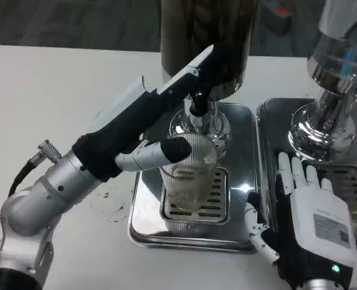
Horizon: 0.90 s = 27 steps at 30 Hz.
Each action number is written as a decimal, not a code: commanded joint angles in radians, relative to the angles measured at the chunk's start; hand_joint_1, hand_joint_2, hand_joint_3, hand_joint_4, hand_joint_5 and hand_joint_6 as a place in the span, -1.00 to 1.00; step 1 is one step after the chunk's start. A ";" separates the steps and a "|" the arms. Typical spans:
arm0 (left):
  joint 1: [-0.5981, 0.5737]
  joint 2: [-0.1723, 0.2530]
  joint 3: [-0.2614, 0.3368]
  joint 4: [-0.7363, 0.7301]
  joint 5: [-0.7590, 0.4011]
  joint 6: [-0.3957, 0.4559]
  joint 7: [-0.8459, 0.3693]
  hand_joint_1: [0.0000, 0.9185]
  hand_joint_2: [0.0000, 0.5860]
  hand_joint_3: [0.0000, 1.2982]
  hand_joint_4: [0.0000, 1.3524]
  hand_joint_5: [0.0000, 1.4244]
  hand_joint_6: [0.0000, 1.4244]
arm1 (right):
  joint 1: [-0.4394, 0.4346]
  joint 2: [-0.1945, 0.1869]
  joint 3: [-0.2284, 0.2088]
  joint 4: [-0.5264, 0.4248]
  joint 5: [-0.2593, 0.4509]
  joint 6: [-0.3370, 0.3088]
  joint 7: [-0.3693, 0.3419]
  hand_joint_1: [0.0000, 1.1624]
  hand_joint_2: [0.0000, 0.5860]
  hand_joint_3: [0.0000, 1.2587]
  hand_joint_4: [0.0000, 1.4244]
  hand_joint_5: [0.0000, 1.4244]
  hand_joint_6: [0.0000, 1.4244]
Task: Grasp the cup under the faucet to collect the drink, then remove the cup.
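A clear ribbed cup (189, 175) stands upright on the grate of the left drip tray (147, 226), right under the chrome faucet (200, 115) of the dark drink dispenser (226, 36). My left hand (157, 115) reaches in from the left. Its thumb (160, 154) lies across the cup's near side by the rim, while its fingers (193, 69) stretch straight out above the cup and past the faucet, not wrapped round the glass. My right hand (314, 217) lies flat, back up, fingers apart and holding nothing, between the two trays at the lower right.
A second dispenser with a chrome base (323, 121) stands on its own drip tray (275, 112) to the right. A cable (27, 172) runs from my left wrist. Bare white table (45, 90) spreads to the left.
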 commanded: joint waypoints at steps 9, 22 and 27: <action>0.020 0.023 -0.005 -0.046 0.179 -0.107 0.014 -1.00 -0.70 -1.00 -1.00 -0.97 -1.00 | 0.002 0.008 -0.007 0.006 0.013 -0.002 -0.007 -0.65 0.77 -1.00 -1.00 -1.00 -1.00; 0.016 0.063 -0.007 -0.067 0.377 -0.167 0.172 -1.00 -0.69 -1.00 -1.00 -1.00 -1.00 | 0.002 0.008 -0.016 0.003 0.040 -0.006 -0.005 -0.63 0.79 -1.00 -1.00 -1.00 -1.00; 0.021 0.074 -0.012 -0.070 0.398 -0.164 0.208 -1.00 -0.69 -1.00 -1.00 -1.00 -1.00 | 0.007 0.016 -0.037 -0.013 0.107 -0.030 -0.006 -0.60 0.73 -1.00 -1.00 -1.00 -1.00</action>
